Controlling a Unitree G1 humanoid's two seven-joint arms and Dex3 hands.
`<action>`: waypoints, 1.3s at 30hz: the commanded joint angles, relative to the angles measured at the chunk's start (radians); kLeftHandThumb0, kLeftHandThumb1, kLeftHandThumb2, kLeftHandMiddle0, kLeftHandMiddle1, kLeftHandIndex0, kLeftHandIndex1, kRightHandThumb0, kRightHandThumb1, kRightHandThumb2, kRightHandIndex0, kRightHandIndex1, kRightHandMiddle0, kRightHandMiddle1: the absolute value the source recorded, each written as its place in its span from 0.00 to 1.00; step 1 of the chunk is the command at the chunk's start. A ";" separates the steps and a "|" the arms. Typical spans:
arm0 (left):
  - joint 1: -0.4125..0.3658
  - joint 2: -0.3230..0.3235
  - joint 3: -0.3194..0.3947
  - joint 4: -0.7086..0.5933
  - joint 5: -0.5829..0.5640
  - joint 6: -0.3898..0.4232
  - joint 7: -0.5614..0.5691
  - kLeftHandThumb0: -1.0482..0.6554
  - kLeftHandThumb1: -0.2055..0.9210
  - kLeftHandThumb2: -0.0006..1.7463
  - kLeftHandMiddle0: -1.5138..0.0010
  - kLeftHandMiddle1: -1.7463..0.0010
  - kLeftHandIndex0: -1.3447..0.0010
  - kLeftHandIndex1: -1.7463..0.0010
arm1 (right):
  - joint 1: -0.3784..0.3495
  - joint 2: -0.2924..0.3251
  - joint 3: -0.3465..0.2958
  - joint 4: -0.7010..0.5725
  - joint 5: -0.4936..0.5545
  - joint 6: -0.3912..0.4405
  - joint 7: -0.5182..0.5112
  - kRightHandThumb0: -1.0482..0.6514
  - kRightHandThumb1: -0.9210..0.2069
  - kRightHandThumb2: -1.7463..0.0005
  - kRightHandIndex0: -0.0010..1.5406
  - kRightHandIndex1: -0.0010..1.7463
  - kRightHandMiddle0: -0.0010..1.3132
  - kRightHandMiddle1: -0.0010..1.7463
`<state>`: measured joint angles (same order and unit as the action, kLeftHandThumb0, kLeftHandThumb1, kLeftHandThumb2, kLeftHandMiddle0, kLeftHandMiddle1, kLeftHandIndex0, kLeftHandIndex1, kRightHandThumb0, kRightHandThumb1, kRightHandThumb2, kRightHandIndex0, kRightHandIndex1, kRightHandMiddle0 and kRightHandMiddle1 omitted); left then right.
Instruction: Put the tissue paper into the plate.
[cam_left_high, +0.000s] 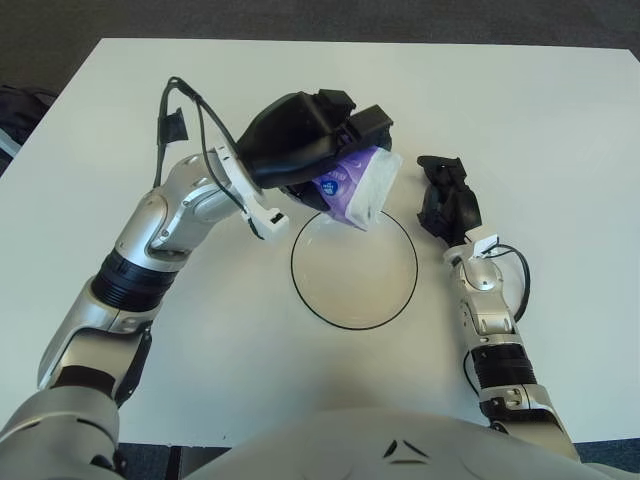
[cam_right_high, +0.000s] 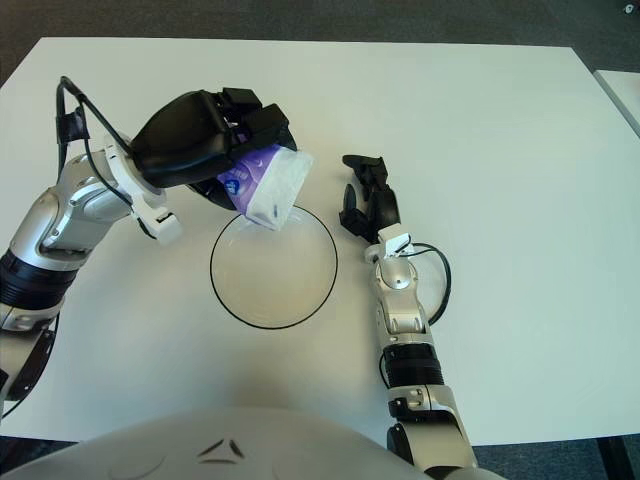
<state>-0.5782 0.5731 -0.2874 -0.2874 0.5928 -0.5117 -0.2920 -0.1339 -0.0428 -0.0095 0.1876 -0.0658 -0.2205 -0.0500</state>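
Observation:
My left hand is shut on a purple and white tissue pack, holding it in the air over the far rim of the plate. The plate is a shallow white dish with a dark rim, near the middle of the white table. The pack tilts down toward the plate's inside and hides part of the far rim. In the right eye view the same pack hangs above the plate. My right hand shows just right of the plate, holding nothing, its dark fingers loosely bent.
A black cable loops off my left forearm above the table. The table's far edge meets dark floor.

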 joint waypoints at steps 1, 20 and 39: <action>0.036 -0.007 -0.034 -0.048 0.013 -0.055 -0.015 0.34 0.45 0.77 0.21 0.00 0.54 0.00 | 0.092 0.002 0.003 0.092 -0.022 0.082 -0.016 0.30 0.00 0.49 0.16 0.36 0.00 0.63; -0.040 -0.034 -0.092 -0.013 -0.045 -0.158 -0.142 0.35 0.50 0.72 0.19 0.00 0.57 0.00 | 0.030 -0.017 -0.004 0.290 -0.014 -0.114 -0.008 0.33 0.00 0.45 0.13 0.35 0.00 0.58; -0.062 -0.005 -0.066 -0.007 0.040 -0.284 -0.133 0.33 0.47 0.75 0.17 0.00 0.55 0.00 | 0.015 -0.021 -0.012 0.346 -0.025 -0.153 -0.016 0.33 0.00 0.46 0.11 0.31 0.00 0.60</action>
<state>-0.6340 0.5618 -0.3732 -0.2877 0.6165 -0.7768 -0.4372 -0.2225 -0.0624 -0.0167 0.3919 -0.0869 -0.4087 -0.0614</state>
